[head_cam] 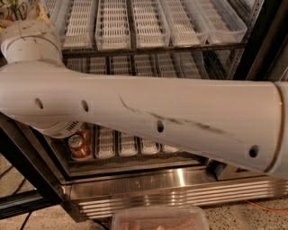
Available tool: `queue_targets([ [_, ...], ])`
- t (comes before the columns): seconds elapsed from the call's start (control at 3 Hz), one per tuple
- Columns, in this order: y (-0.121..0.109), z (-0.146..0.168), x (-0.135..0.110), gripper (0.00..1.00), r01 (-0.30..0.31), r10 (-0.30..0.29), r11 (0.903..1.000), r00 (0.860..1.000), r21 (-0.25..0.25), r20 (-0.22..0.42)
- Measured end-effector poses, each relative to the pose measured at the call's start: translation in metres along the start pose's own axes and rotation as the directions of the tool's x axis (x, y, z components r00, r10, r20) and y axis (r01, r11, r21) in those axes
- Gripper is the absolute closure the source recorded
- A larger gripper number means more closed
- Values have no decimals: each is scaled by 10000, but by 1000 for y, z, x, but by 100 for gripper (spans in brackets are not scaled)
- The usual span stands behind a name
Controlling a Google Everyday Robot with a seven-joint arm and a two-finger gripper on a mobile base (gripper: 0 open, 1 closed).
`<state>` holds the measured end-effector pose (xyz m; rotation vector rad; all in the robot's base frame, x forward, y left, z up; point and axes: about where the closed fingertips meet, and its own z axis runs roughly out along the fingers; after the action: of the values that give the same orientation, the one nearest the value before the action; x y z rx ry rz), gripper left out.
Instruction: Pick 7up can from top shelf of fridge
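My thick white arm [148, 121] crosses the whole view from right to left, bends at a joint [31, 40] at the upper left and runs up out of the picture. The gripper is partly in view at the top left corner. The fridge [171, 191] stands open in front of me. Its top shelf [148, 48] carries long white slotted trays [112, 22], and those that show hold nothing. A small green and white patch [13, 9] shows at the top left corner; I cannot tell whether it is the 7up can.
A red can [80, 144] stands in the left lane of the lowest rack, just under my arm. The black door frame [265, 40] rises at the right. A clear plastic container [159, 219] sits at the bottom edge, in front of the ribbed steel base.
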<state>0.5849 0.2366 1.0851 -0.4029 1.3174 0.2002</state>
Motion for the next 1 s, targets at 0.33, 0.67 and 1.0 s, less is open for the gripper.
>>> queue_targets([
  [0.33,-7,2,-15,100,-493,495,9985,9987,-219,98],
  [0.67,-20,4,-33,100,-945,950,9945,9954,-448,106],
  [1.0,-39,3,-45,100,-1484,1475,9864,9889,-713,-175],
])
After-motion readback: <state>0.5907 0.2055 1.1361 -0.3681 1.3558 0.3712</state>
